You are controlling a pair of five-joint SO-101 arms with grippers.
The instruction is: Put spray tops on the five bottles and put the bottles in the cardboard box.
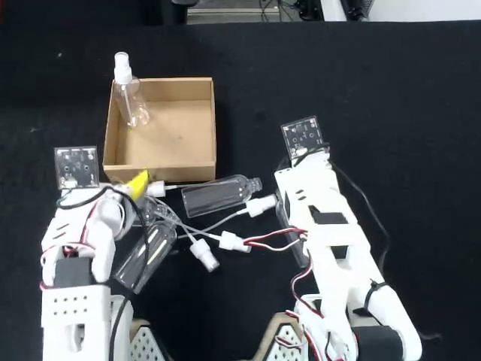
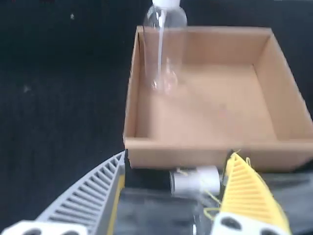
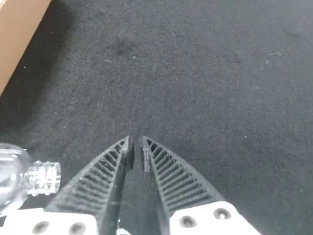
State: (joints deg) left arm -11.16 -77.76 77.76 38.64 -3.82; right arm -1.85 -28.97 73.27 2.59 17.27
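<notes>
As left jaws gape around a spray top (image 2: 195, 180) at six o'clock of the box (image 1: 159, 171), right jaws clenched empty, capping needs a grip.

Layout on the black cloth-covered table (image 1: 391, 113). An open brown cardboard box (image 1: 161, 171) sits at the far left. A clear plastic bottle with a white spray top fitted (image 1: 131, 101) leans in the box's far left corner. Just before the box's near wall, a loose white spray top (image 2: 195, 180) lies between the spread fingers of the left gripper (image 2: 178, 156). To its right an uncapped clear bottle (image 1: 216, 195) lies on its side. A second spray top (image 1: 261, 204) lies near its neck, and two further spray tops (image 1: 233, 242) lie nearer, between the arms. Another clear bottle (image 1: 146, 256) lies beside the left arm.
</notes>
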